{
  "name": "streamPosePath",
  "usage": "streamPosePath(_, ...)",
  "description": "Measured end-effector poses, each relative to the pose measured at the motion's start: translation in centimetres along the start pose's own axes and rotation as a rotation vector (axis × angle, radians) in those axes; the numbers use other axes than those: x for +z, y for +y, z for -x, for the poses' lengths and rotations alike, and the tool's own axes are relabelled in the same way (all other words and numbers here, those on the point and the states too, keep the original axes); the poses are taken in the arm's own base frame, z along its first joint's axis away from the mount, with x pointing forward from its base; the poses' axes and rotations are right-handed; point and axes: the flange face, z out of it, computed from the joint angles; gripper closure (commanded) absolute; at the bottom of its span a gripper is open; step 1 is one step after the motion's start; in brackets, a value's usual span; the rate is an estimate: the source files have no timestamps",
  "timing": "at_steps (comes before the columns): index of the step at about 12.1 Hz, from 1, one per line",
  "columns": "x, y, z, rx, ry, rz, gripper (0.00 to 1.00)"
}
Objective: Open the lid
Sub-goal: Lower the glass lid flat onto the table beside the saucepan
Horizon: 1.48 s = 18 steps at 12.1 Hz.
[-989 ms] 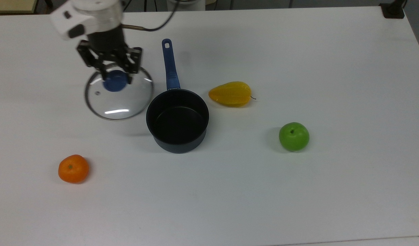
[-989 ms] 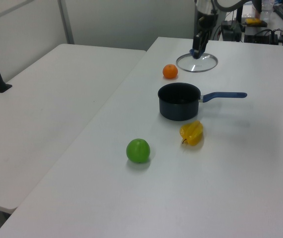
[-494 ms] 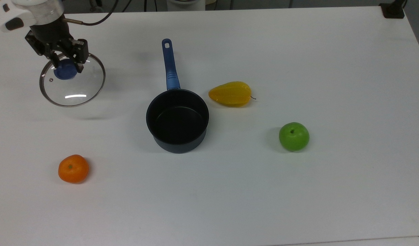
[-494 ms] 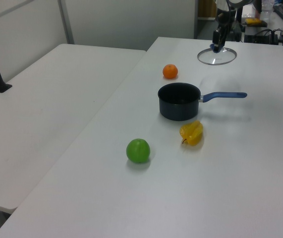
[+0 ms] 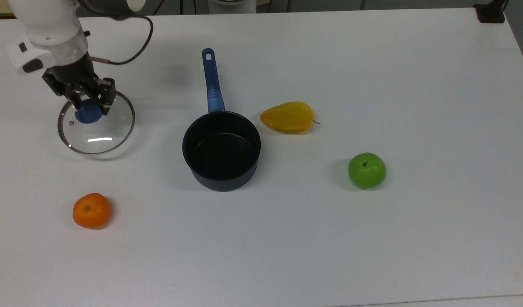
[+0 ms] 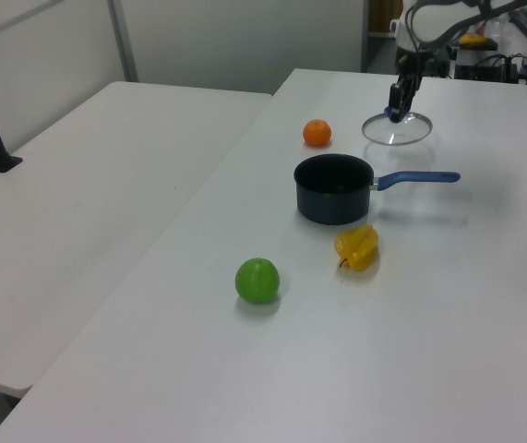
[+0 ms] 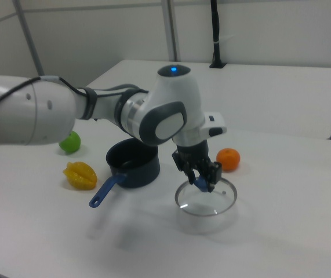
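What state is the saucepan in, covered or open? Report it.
Open: the saucepan shows its bare dark inside, and the lid sits apart on the claw.

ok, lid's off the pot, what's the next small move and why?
Probably lower it the last bit, then release. The pincer grips the blue knob of the round clear glass lid, well aside of the open dark saucepan. In the right view its shadow suggests the lid hangs just above the white table.

the white arm (image 7: 95,113) reaches down with its wrist vertical, gripper (image 5: 88,111) pointing downward, jaws closed around the lid's blue knob (image 5: 88,115).
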Motion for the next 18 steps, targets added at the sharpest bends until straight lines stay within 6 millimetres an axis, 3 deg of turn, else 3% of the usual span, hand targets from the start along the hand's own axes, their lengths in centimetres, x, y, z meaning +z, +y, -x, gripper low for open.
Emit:
streamPosePath(3, 2.1, -0.3, -0.3, -0.005, 0.000, 0.000, 0.51)
streamPosePath(13, 4.5, -1.4, -0.4, -0.030, -0.027, -0.008, 0.44)
streamPosePath(14, 4.5, -1.5, -0.4, -0.038, -0.027, -0.009, 0.41)
streamPosePath(17, 4.6, -2.3, -0.5, -0.052, -0.029, -0.010, 0.06)
streamPosePath(18, 5.0, -2.4, -0.4, -0.053, -0.036, -0.011, 0.00)
